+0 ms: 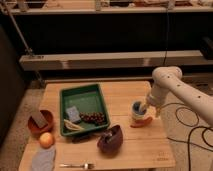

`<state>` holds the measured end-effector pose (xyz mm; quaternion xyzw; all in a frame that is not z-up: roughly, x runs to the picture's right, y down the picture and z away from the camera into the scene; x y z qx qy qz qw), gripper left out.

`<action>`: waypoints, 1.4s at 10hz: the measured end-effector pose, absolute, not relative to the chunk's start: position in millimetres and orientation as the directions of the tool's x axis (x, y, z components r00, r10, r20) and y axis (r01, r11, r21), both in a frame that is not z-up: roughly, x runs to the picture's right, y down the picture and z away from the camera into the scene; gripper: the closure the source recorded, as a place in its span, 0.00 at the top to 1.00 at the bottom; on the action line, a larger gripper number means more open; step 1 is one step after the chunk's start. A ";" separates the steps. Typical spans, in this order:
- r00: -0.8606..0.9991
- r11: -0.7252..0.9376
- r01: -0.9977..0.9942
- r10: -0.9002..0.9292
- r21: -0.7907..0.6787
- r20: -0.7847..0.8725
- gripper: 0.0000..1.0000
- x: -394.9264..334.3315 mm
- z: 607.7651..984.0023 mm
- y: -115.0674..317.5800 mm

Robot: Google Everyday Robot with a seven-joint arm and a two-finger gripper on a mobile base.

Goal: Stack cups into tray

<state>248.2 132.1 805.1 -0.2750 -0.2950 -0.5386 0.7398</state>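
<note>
A blue cup (137, 106) sits inside a slightly wider cream-white cup (136, 118) on the right half of the wooden table. My gripper (145, 106) is at the blue cup's right rim, at the end of the white arm (172, 85) that comes in from the right. The green tray (98, 95) lies left of the cups, about a hand's width away. It holds a blue sponge (72, 113), dark grapes (94, 118) and a banana (73, 125).
An orange carrot-like piece (143, 122) lies just in front of the cups. A dark brown bowl (111, 139) lies tilted near the front. An orange-brown bowl (40, 121), an orange (46, 139), a grey cloth (44, 159) and a fork (75, 165) are at the left front.
</note>
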 end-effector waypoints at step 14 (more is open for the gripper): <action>0.288 0.303 0.944 -0.579 -0.127 0.763 0.00 214.9 812.9 121.0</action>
